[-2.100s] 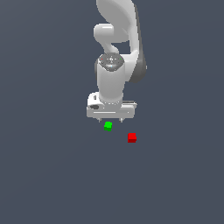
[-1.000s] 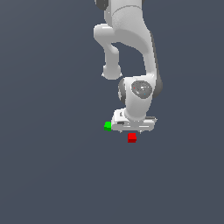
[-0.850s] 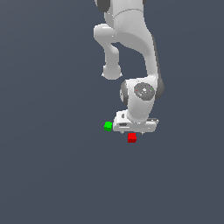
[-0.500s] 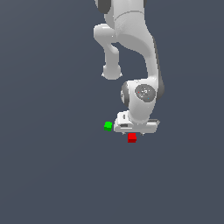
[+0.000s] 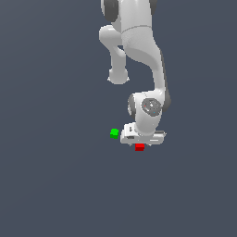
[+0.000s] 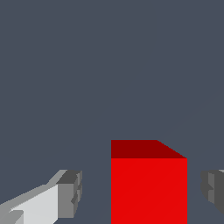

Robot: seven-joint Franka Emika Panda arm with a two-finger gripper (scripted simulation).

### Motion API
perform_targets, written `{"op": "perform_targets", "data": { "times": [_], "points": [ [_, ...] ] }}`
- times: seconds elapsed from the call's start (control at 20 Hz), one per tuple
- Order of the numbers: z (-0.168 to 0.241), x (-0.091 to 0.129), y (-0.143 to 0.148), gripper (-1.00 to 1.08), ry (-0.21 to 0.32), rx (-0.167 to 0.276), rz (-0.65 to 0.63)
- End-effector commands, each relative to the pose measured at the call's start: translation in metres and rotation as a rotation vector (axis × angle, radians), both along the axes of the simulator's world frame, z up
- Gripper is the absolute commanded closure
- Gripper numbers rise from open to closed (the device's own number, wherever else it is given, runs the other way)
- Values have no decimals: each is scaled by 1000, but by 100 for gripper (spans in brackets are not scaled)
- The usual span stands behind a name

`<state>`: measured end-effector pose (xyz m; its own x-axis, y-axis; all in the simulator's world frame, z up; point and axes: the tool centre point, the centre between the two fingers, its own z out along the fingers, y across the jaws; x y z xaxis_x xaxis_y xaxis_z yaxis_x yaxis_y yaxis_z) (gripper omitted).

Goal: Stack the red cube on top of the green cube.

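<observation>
Count: you have one red cube [image 6: 148, 188], one green cube [image 5: 114, 133] and one gripper [image 6: 140, 192] on a plain dark floor [image 5: 55, 185].
Gripper: your fingers [image 6: 70, 192] are spread, one on each side of the red cube, with a gap showing on both sides; nothing is pinched.
Red cube: it sits between the fingers, directly under the white hand in the exterior view.
Green cube: it lies just beside the gripper, toward the exterior view's left, apart from the red cube.
</observation>
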<state>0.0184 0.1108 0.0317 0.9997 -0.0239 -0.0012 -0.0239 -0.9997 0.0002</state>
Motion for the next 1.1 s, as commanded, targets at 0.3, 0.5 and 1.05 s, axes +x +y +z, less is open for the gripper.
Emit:
{"op": "perform_targets", "data": {
  "times": [0.3, 0.5, 1.05],
  "points": [
    [-12, 2, 0, 108, -1, 0, 0],
    [-12, 2, 0, 108, -1, 0, 0],
    [-1, 1, 1, 108, -1, 0, 0]
  ]
}}
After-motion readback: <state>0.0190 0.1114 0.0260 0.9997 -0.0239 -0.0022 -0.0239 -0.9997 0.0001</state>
